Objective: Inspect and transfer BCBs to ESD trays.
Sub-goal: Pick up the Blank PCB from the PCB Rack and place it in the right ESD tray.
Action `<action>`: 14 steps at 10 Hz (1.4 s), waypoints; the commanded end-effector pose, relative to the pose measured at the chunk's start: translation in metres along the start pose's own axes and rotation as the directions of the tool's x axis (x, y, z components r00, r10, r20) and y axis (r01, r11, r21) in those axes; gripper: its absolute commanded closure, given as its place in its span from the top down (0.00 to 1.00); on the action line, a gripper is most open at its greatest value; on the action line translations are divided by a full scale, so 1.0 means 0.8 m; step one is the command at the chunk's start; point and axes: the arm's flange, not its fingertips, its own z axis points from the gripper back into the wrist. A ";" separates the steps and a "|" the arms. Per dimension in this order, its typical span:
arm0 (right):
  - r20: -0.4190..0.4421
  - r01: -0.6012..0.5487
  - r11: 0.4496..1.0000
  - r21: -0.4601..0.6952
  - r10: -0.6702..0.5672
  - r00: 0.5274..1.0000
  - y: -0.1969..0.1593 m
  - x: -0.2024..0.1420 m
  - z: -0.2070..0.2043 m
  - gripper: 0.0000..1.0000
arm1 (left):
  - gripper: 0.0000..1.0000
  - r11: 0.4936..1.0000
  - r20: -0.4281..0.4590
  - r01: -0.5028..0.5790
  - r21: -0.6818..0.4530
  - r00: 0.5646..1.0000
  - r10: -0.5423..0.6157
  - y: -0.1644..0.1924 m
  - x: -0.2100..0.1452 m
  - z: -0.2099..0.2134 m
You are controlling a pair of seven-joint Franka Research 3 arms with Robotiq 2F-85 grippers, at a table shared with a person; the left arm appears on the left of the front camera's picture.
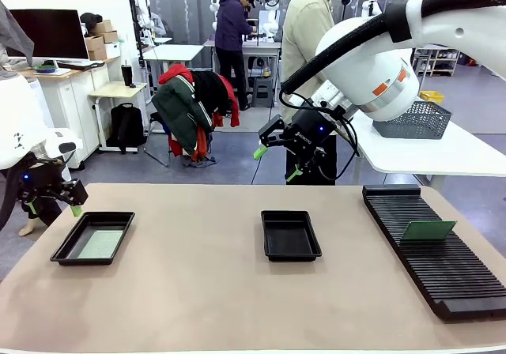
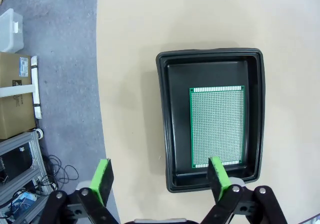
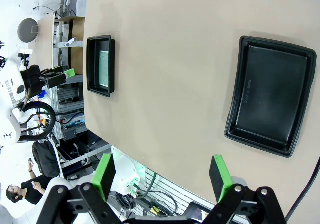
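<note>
Front view: the left tool [image 1: 54, 204] hangs low at the left edge of the table [image 1: 198, 291], fingers pointing down and spread apart. Just below it, toward the middle, lies the left ESD tray [image 1: 63, 251] with a BCB [image 1: 99, 243] flat on its floor. The right tool [image 1: 277, 163] is held high over the far edge on a bent arm, its fingers also apart. The middle ESD tray [image 1: 289, 234] sits well below it, floor bare. Off to that tool's right, a slotted rack [image 1: 443, 267] holds a second BCB [image 1: 428, 230] leaning in a slot.

Left wrist view: the left tool [image 2: 160, 176] has its green pads wide apart, looking straight down. The left ESD tray [image 2: 167, 134] lies just ahead of the fingers. The BCB [image 2: 217, 126] lies flat, straight ahead of the right-hand pad.

Right wrist view: the right tool [image 3: 160, 176] is spread wide above the table [image 3: 165, 59]. The middle ESD tray [image 3: 270, 94] lies ahead of one finger, the left ESD tray [image 3: 92, 64] with its BCB [image 3: 103, 66] well apart beyond the other.
</note>
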 end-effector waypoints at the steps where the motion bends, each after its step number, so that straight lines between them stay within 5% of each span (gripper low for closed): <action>1: 0.015 0.017 0.999 -0.027 -0.017 1.000 0.003 0.003 -0.002 1.00 | 1.00 1.000 0.009 -0.001 0.001 1.000 0.001 0.001 0.001 -0.002; 6: 0.000 0.000 1.000 0.000 0.000 1.000 0.000 0.000 0.000 1.00 | 1.00 1.000 0.009 -0.001 0.001 1.000 0.001 0.001 0.001 -0.002; 10: -0.028 -0.258 0.962 -0.089 0.256 0.966 -0.064 -0.047 0.096 1.00 | 1.00 1.000 0.009 -0.001 0.001 1.000 0.001 0.001 0.001 -0.002; 12: -0.067 -0.452 0.882 -0.131 0.447 0.892 -0.103 -0.069 0.171 1.00 | 1.00 1.000 0.009 -0.001 0.001 1.000 0.001 0.001 0.001 -0.002; 14: -0.131 -0.639 0.751 -0.164 0.626 0.769 -0.143 -0.094 0.252 1.00 | 1.00 1.000 0.009 -0.001 0.001 1.000 0.001 0.001 0.001 -0.002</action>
